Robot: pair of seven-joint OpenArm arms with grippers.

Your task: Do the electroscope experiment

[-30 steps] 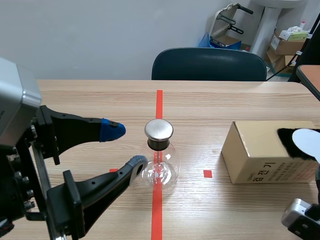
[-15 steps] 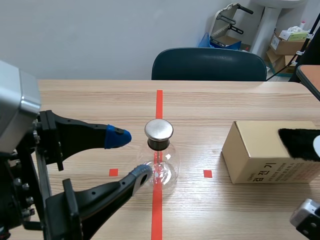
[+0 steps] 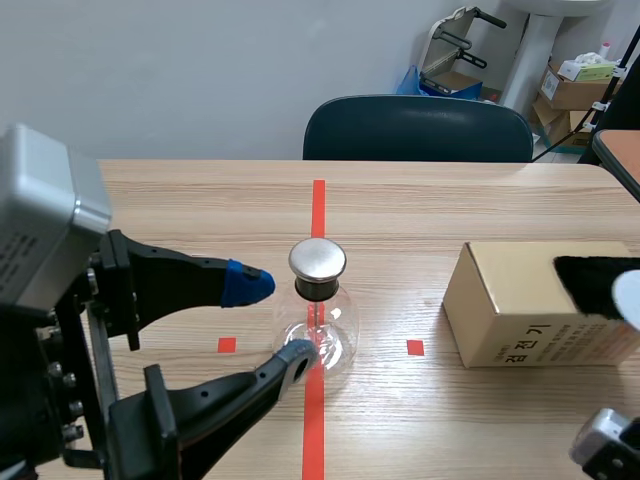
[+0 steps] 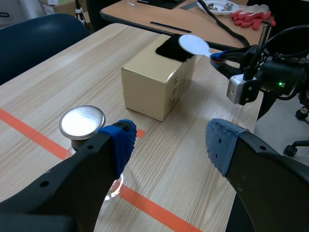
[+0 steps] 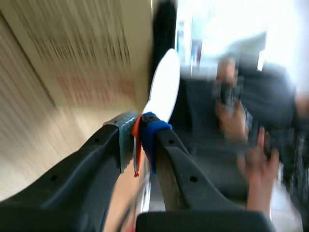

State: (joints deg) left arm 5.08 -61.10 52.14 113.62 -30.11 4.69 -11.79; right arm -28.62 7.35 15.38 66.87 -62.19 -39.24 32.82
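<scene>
the glass flask (image 3: pixel 318 335) with the round metal cap (image 3: pixel 318 258) stands on the table (image 3: pixel 180 200), right on the red tape line. my left jaws are part open and hold nothing. one blue pad (image 3: pixel 247 283) sits just beside the flask's neck, and the other pad (image 3: pixel 297 360) is across the open gap, well clear of the flask. from the left wrist camera the cap (image 4: pixel 82 121) shows just past one pad (image 4: pixel 120 142), off to that side rather than in the gap.

my right jaws are closed tight on the thin orange handle (image 5: pixel 137 145) of a white paddle (image 5: pixel 164 87). the paddle (image 3: pixel 630 298) is up at the black cloth (image 3: pixel 590 285) lying on the cardboard box (image 3: pixel 520 310). i cannot tell whether it touches the cloth. the box is well apart from the flask. a dark chair (image 3: pixel 418 128) stands behind the table.
</scene>
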